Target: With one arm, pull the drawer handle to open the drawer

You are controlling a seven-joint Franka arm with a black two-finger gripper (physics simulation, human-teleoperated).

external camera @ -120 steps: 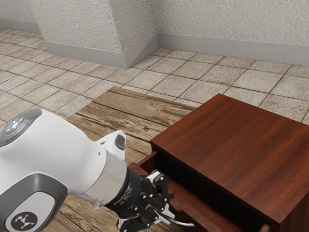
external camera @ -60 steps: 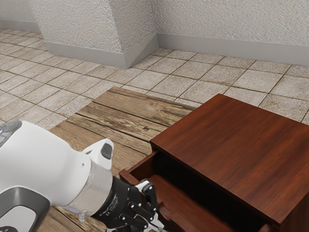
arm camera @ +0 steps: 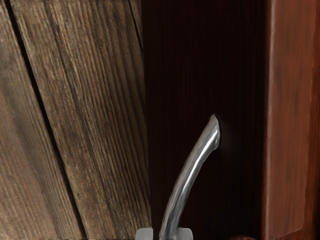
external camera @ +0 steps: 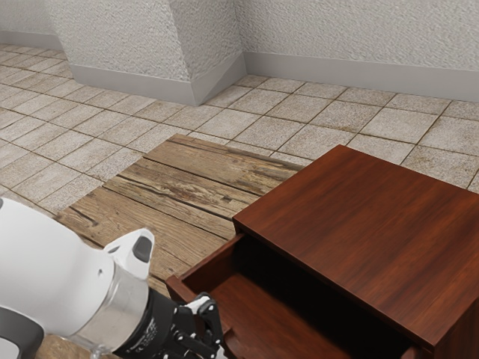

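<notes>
over the last second the dark red wooden drawer (external camera: 200, 271) had slid further out of the dark red wooden cabinet (external camera: 359, 224) as the arm drew back, so it looked largely open. the black two-finger gripper (external camera: 200, 338) was clamped on the curved silver metal handle (arm camera: 192, 165), which ran down between its pale pads (arm camera: 145, 233).

Reddish wooden drawer (external camera: 263, 318) pulled out, seemingly well open; curved silver handle (arm camera: 192, 172) on its front

Our white arm (external camera: 52, 280) reaches in from the exterior view's lower left, its black gripper (external camera: 194, 333) at the front of the drawer (external camera: 206, 271), which stands open from the dark red cabinet (external camera: 367, 224) on a plank table (external camera: 179, 187), tiled floor (external camera: 75, 127) beyond.
</notes>
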